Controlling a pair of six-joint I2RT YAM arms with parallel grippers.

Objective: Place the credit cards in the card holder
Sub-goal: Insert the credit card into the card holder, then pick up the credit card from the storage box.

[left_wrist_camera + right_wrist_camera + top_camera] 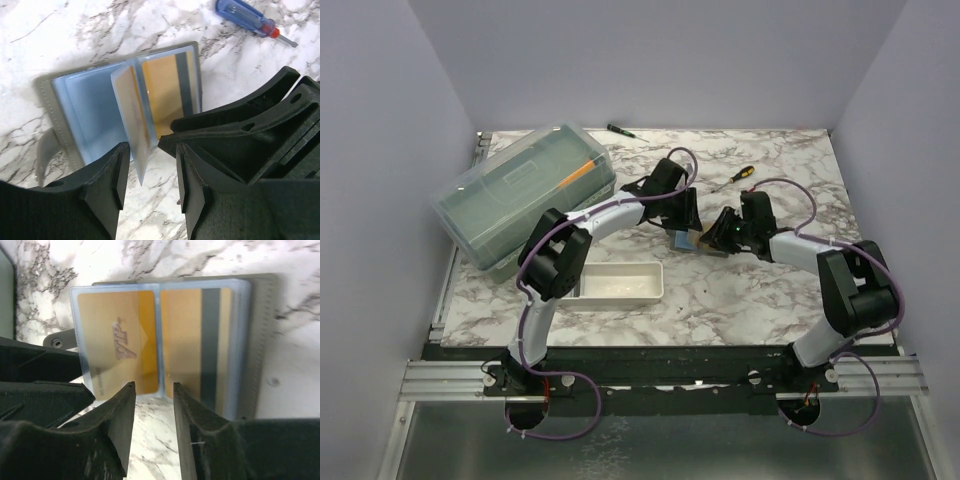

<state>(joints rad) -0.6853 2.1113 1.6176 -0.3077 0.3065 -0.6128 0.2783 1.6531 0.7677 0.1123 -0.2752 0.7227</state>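
Observation:
The card holder, a grey wallet with clear bluish sleeves, lies open on the marble table between my two grippers. In the left wrist view the wallet has one sleeve leaf standing up with a tan credit card in it. A second tan card with a dark stripe lies flat in the right sleeve. My left gripper is open, and the leaf's lower corner hangs between its fingers without touching them. My right gripper is open at the wallet's near edge, astride the sleeve spine. Both cards show there inside sleeves.
A white oblong tray lies near the front left. A big translucent greenish lidded box stands at the back left. A yellow-handled screwdriver and a dark one lie at the back. A blue-handled screwdriver lies beyond the wallet.

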